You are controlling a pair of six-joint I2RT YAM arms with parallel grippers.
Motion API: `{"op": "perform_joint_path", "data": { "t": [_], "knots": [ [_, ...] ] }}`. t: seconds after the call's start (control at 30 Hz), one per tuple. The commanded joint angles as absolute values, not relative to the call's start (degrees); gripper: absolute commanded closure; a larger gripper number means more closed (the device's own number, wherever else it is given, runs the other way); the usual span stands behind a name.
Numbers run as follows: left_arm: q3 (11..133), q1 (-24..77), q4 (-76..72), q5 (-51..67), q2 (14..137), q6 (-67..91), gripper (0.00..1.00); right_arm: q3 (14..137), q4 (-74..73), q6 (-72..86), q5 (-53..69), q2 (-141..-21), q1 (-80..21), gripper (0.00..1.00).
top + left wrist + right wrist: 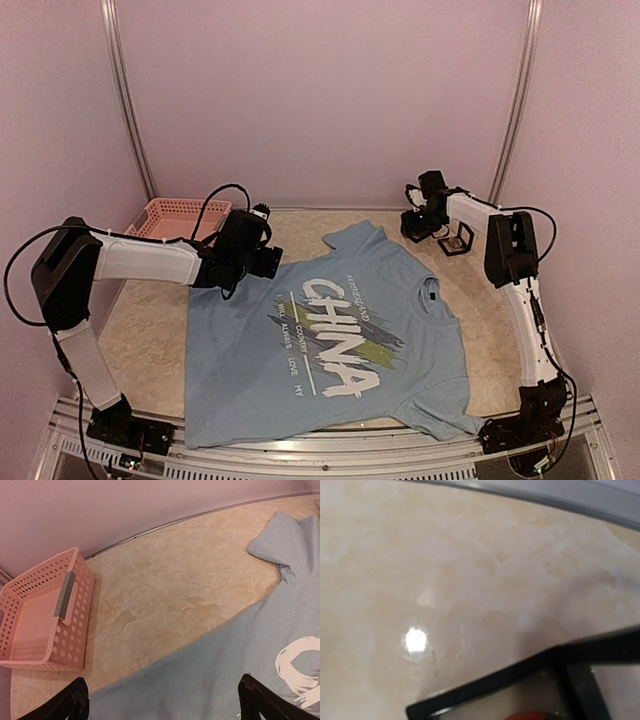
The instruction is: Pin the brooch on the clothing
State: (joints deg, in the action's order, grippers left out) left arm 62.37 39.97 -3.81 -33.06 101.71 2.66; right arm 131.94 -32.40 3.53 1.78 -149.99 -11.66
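The clothing [330, 345], a light blue T-shirt with white "CHINA" lettering, lies flat in the middle of the table. My left gripper [262, 262] hovers over its far left edge. In the left wrist view the left gripper [167, 702] is wide open above blue cloth [210, 670], holding nothing. My right gripper [420, 228] is at the back right, next to a small black-framed box [458, 240]. The right wrist view shows that box's frame [520, 672] with a sliver of red [530, 715] inside, possibly the brooch. The right fingers do not show there.
A pink perforated basket [175, 218] stands at the back left, seen close in the left wrist view [45, 620] with a grey label on its rim. Walls and metal rails enclose the table. Beige marbled tabletop [170, 590] lies between basket and shirt.
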Motion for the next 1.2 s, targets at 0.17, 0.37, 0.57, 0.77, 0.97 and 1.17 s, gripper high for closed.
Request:
{"op": "perform_joint_path", "data": {
  "t": [0.17, 0.37, 0.57, 0.77, 0.97, 1.17],
  "knots": [
    [64.0, 40.2, -2.6, -32.6, 102.5, 2.2, 0.01, 125.9, -42.5, 0.8, 6.6, -146.2, -11.5, 0.38],
    [63.8, 40.3, -2.5, -32.3, 102.2, 2.4, 0.01, 124.0, -42.6, 0.6, 9.8, -143.1, -11.5, 0.39],
    [63.7, 40.3, -2.5, -32.3, 102.5, 1.9, 0.01, 130.6, -41.9, 2.0, 4.3, -145.1, -11.0, 0.39],
    [63.5, 40.3, -2.5, -32.3, 102.4, 2.3, 0.01, 130.0, -39.5, 2.2, 3.5, -144.7, -10.9, 0.42],
    [63.3, 40.3, -2.4, -32.6, 102.5, 2.3, 0.01, 125.4, -37.7, 1.8, 7.3, -143.9, -11.7, 0.48],
    [63.1, 40.3, -2.3, -32.7, 102.5, 2.6, 0.01, 122.4, -38.7, 3.3, 8.2, -144.7, -11.8, 0.53]
  ]
}}
